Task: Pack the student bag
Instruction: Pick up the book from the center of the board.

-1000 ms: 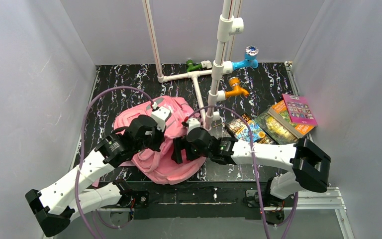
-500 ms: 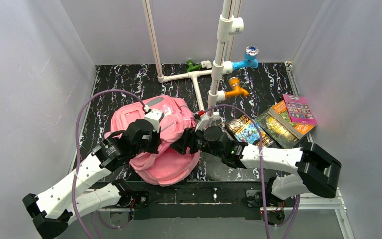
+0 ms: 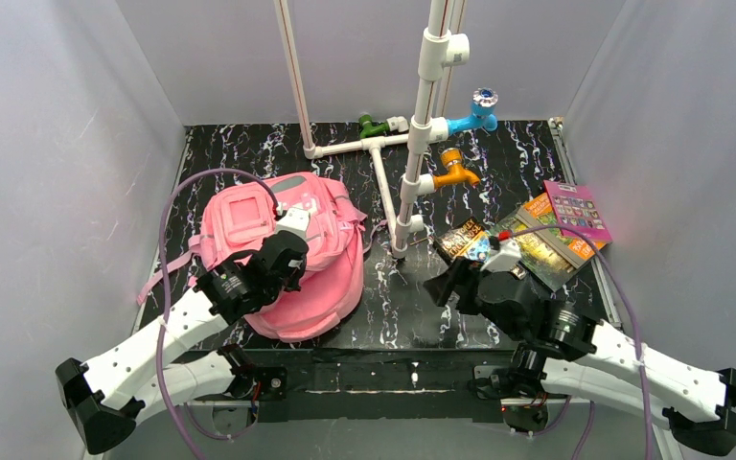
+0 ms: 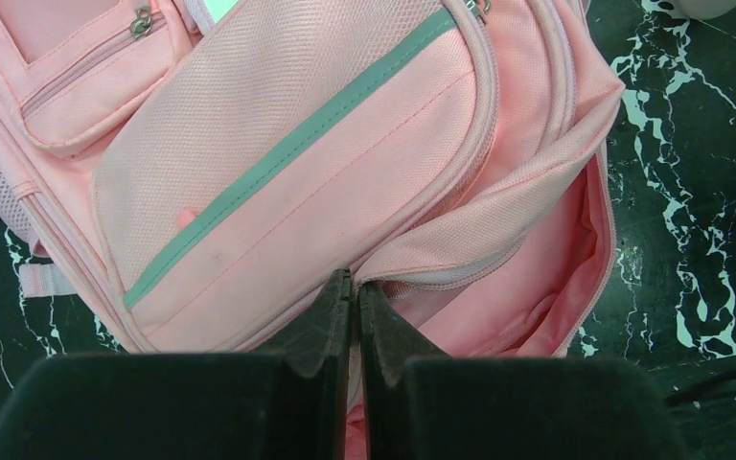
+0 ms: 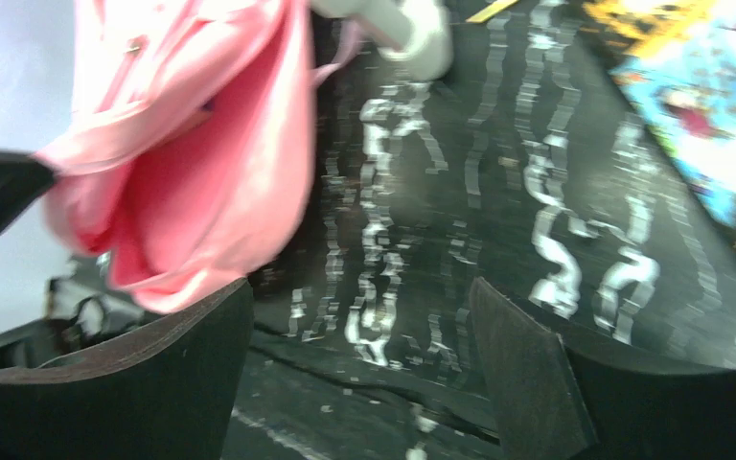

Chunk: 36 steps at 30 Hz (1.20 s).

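Student bag (image 3: 249,220) lying on the left half of the table (image 3: 498,158), front pockets up, main compartment unzipped and facing the arms. The left gripper (image 4: 355,292) is pressed together on the fabric rim of that opening and holds the flap up, so the pink lining shows in the wrist view. The right gripper (image 5: 359,297) hangs over bare table with its jaws spread and nothing between them, between the bag and the books (image 3: 537,235), which lie overlapping near the right wall.

Likely faults. The pinch takes only a thin fabric edge; a tug could probably free it and let the mouth collapse. The bag is soft and unsupported, so a book pushed against the rim may tip or slide it rather than enter. The books overlap, so a grasp may drag a neighbour along. The white pipe frame (image 3: 412,182) stands between books and bag, and a carried book could strike it.

Surface and room. The table is black with white marbling and looks smooth. Plain pale walls (image 3: 57,144) close in three sides. The frame carries green, blue and orange taps.
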Each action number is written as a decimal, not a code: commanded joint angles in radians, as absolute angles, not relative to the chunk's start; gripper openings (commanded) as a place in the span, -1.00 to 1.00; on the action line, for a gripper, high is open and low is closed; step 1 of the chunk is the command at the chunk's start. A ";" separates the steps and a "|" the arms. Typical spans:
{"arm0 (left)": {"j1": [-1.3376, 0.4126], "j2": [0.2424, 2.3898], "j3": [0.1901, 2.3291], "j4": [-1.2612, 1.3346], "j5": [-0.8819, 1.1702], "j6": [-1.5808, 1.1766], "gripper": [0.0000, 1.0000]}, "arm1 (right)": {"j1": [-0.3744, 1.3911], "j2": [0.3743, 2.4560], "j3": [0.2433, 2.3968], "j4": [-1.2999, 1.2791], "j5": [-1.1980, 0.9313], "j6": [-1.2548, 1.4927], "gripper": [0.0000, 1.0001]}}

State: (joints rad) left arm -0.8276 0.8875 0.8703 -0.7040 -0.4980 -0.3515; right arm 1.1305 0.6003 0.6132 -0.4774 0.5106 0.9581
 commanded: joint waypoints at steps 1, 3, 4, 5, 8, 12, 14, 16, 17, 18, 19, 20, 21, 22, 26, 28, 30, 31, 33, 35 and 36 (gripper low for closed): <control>-0.817 0.885 0.875 -0.693 -0.567 -0.341 -1.00 | 1.130 0.534 0.610 -0.857 0.756 1.139 0.87; -0.818 0.885 0.878 -0.693 -0.542 -0.341 -1.00 | 1.129 0.561 0.631 -0.979 0.838 1.232 0.89; -0.816 0.885 0.879 -0.695 -0.533 -0.342 -1.00 | 1.129 0.572 0.636 -1.019 0.856 1.276 0.94; -0.817 0.881 0.879 -0.700 -0.527 -0.344 -1.00 | 1.129 0.577 0.641 -1.036 0.869 1.301 0.95; -0.816 0.868 0.881 -0.713 -0.506 -0.355 -1.00 | 1.129 0.582 0.646 -1.009 0.894 1.296 0.97; -0.817 0.854 0.871 -0.716 -0.489 -0.371 -1.00 | 1.046 0.719 0.682 -0.881 0.886 1.129 0.97; -0.817 0.854 0.871 -0.716 -0.479 -0.382 -1.00 | 0.838 0.848 0.729 -0.755 0.737 0.955 0.97; -0.816 0.855 0.877 -0.720 -0.463 -0.395 -1.00 | 0.563 0.938 0.743 -0.648 0.496 0.797 0.97; -0.817 0.853 0.881 -0.722 -0.454 -0.403 -1.00 | 0.434 0.960 0.738 -0.598 0.386 0.738 0.97; -0.817 0.852 0.883 -0.722 -0.444 -0.409 -1.00 | 0.330 0.972 0.734 -0.546 0.292 0.696 0.97; -0.818 0.848 0.885 -0.723 -0.434 -0.413 -1.00 | 0.249 0.977 0.733 -0.514 0.231 0.668 0.97; -0.817 0.847 0.887 -0.725 -0.424 -0.418 -1.00 | 0.193 0.987 0.742 -0.499 0.211 0.658 0.97; -0.817 0.846 0.890 -0.728 -0.413 -0.422 -1.00 | 0.133 0.998 0.750 -0.476 0.181 0.654 0.97; -0.817 0.844 0.892 -0.730 -0.403 -0.425 -1.00 | 0.067 1.018 0.745 -0.439 0.123 0.658 0.97; -0.817 0.850 0.895 -0.731 -0.379 -0.430 -1.00 | -0.197 1.075 0.651 -0.217 -0.210 0.811 0.97; -0.817 0.858 0.904 -0.733 -0.360 -0.430 -1.00 | -0.237 1.057 0.586 -0.091 -0.224 0.922 0.97; -0.817 0.864 0.909 -0.733 -0.345 -0.431 -1.00 | -0.255 1.019 0.504 0.044 -0.155 1.061 0.97; -0.817 0.868 0.911 -0.734 -0.341 -0.432 -1.00 | -0.266 0.999 0.456 0.093 -0.119 1.124 0.97; -0.817 0.874 0.917 -0.736 -0.331 -0.434 -1.00 | -0.287 0.977 0.360 0.235 -0.071 1.249 0.97; -0.817 0.874 0.925 -0.738 -0.321 -0.439 -1.00 | -0.300 0.981 0.291 0.358 -0.026 1.333 0.97; -0.816 0.871 0.926 -0.738 -0.319 -0.443 -1.00 | -0.304 0.989 0.264 0.391 -0.008 1.358 0.97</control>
